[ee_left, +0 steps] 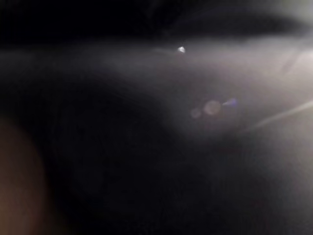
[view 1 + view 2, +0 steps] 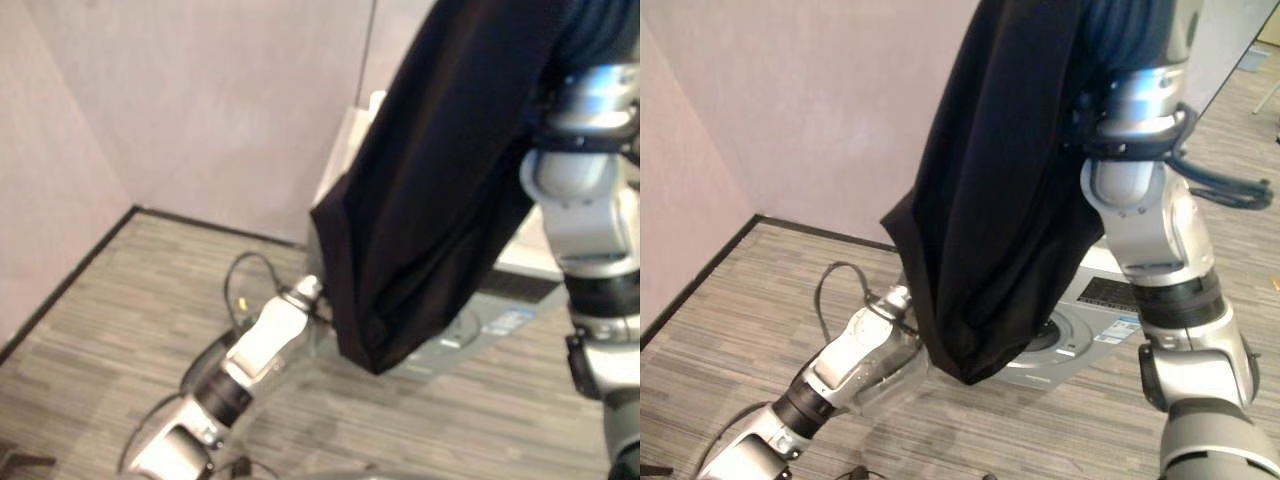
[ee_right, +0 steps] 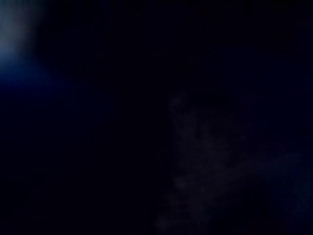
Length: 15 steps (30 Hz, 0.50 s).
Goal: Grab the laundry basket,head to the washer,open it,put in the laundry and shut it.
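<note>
- A black cloth hangs from high at the top of the head views, in front of the washer, its lower end bunched and dangling just above the washer's grey front.
- The right arm rises at the right side; its wrist, under the dark ribbed cover, is lifted to the top edge, where the cloth's upper part meets it. The right hand grips the cloth, but its fingers are hidden by cloth and frame edge, so I cannot tell how they stand.
- The right wrist view is dark, with cloth close over it.
- The left arm reaches in from the lower left, low down, toward the washer; its end goes behind the cloth's hanging bottom. The left hand is hidden there, and I cannot tell its state.
- The left wrist view is dim and blurred, with nothing I can make out.
- The washer stands on a striped grey floor, close to a pale wall on the far side.
</note>
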Available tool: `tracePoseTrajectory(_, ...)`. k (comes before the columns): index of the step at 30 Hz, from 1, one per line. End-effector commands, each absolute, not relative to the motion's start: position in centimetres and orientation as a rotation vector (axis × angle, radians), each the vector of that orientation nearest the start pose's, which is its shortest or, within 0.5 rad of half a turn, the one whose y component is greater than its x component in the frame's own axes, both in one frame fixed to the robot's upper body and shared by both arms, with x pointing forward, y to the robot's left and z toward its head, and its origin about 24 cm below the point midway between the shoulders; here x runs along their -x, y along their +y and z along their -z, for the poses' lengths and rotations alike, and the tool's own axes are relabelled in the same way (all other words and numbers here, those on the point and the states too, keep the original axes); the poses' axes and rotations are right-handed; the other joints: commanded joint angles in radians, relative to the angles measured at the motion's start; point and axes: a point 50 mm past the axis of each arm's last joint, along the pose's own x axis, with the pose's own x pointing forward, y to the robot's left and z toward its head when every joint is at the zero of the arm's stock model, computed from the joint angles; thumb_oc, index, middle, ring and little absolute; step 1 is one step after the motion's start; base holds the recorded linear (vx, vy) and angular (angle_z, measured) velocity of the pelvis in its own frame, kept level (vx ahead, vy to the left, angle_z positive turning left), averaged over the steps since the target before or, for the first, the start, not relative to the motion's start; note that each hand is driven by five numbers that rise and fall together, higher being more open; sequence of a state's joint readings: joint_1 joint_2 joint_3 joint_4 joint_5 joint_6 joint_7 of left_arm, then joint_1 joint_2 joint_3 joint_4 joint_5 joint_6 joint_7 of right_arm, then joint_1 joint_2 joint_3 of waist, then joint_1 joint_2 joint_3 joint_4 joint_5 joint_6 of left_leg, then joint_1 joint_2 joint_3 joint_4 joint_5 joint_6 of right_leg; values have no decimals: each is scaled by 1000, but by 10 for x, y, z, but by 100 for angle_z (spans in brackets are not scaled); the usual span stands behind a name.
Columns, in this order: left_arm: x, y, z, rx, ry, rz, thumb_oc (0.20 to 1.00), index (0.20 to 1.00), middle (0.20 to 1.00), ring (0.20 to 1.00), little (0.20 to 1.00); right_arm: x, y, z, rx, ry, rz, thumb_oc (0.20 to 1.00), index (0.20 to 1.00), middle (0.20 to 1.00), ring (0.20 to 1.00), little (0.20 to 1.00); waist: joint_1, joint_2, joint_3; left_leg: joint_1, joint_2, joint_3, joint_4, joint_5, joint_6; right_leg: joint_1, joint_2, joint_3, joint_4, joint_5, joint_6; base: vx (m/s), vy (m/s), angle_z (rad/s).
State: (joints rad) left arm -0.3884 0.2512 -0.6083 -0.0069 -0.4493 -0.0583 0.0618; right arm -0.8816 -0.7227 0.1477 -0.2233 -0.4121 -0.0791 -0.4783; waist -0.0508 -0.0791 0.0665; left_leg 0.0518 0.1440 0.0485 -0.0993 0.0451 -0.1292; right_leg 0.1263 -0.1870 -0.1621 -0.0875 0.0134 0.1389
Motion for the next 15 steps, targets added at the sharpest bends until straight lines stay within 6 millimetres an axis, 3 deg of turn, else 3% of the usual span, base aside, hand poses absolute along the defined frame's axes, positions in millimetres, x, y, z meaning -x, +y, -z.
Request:
tracePoseTrajectory(1, -270, 6, -143, 151, -318, 790, 1000, 1000, 1000, 1000, 1000, -232, -171, -389, 756, -1538, 507, 200, 200, 200, 200, 200, 33, 54, -13, 70, -5, 17, 34, -98, 59, 26, 50, -26, 20, -64, -23, 0, 0, 0)
tracePoseTrajectory(7, -263, 13, -148, 160, -332, 820, 1000, 1000, 1000, 1000, 1000, -228, -175, -383, 763, -1529, 492, 200, 200, 200, 200, 200, 38, 52, -3, 67, -5, 14, 45, -101, 60, 32, 48, -28, 19, -64, -21, -4, 0, 2)
tracePoseTrajectory(11, -260, 26, -152, 150, -353, 821, 1000, 1000, 1000, 1000, 1000, -224, -179, -389, 781, -1542, 516, 200, 200, 200, 200, 200, 46, 53, -7, 70, -8, 13, 45, -105, 63, 34, 46, -29, 15, -61, -19, 5, 6, 1)
tracePoseTrajectory(13, -259, 38, -152, 142, -360, 799, 1000, 1000, 1000, 1000, 1000, -222, -181, -396, 798, -1557, 536, 200, 200, 200, 200, 200, 50, 51, -14, 73, -9, 14, 45, -107, 65, 35, 46, -29, 15, -60, -18, 25, 28, 5)
tracePoseTrajectory(14, -255, 59, -143, 119, -333, 777, 1000, 1000, 1000, 1000, 1000, -216, -185, -409, 836, -1584, 555, 200, 200, 200, 200, 200, 61, 47, -26, 76, -10, 16, 45, -109, 64, 38, 44, -29, 13, -58, -16, 40, 23, 3)
tracePoseTrajectory(15, -255, 59, -143, 119, -332, 776, 1000, 1000, 1000, 1000, 1000, -217, -184, -409, 835, -1583, 552, 200, 200, 200, 200, 200, 61, 48, -28, 79, -9, 17, 43, -114, 64, 41, 45, -29, 12, -61, -15, 29, 31, -1)
